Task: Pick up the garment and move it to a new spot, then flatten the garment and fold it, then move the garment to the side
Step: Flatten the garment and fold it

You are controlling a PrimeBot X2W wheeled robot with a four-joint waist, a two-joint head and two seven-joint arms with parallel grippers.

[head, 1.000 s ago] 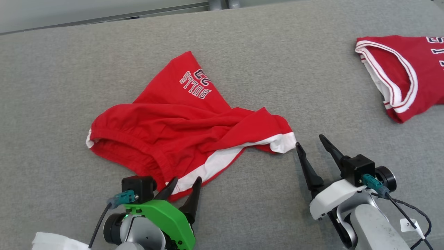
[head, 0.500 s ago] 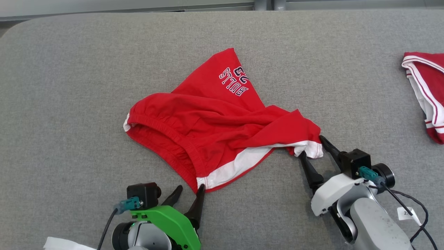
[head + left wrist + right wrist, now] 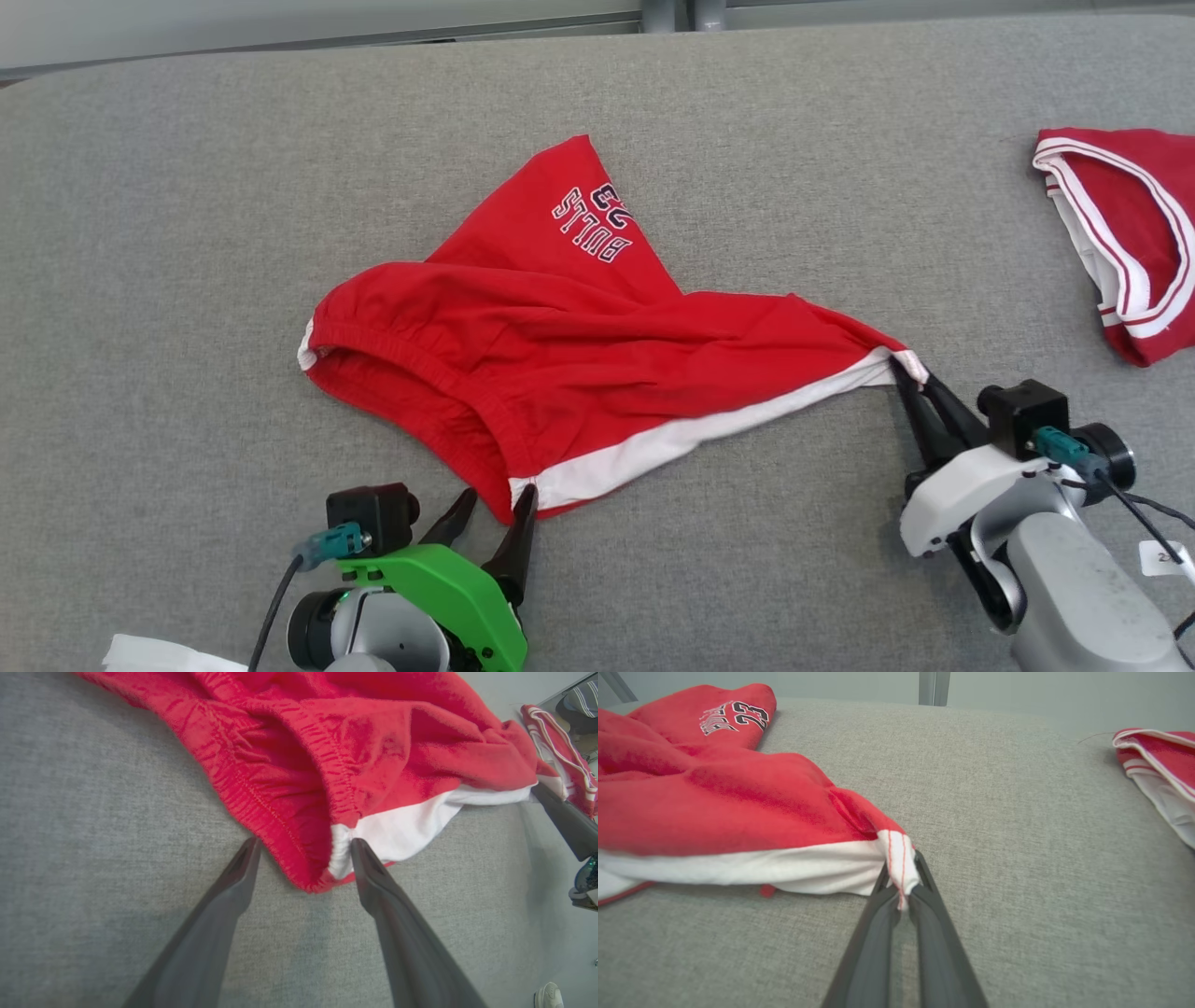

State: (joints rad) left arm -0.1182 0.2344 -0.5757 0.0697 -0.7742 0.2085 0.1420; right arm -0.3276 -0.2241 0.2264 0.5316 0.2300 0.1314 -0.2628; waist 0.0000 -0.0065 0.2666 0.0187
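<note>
Right end effector (image 3: 910, 371) grips one garment (image 3: 579, 364); second garment (image 3: 1134, 215) lies apart.

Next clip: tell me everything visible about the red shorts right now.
The red shorts look like cotton jersey, with an elastic waistband, a white side stripe and navy-and-white "BULLS 23" lettering. They lie rumpled on the gray padded surface. The right gripper is shut on one white-trimmed corner, drawn taut; the left gripper stands open around the near corner.

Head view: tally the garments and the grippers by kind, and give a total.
Red fabric shorts with white trim: 1
Red jersey with white striped edging: 1
Dark two-fingered grippers: 2, left gripper and right gripper
Total: 4
</note>
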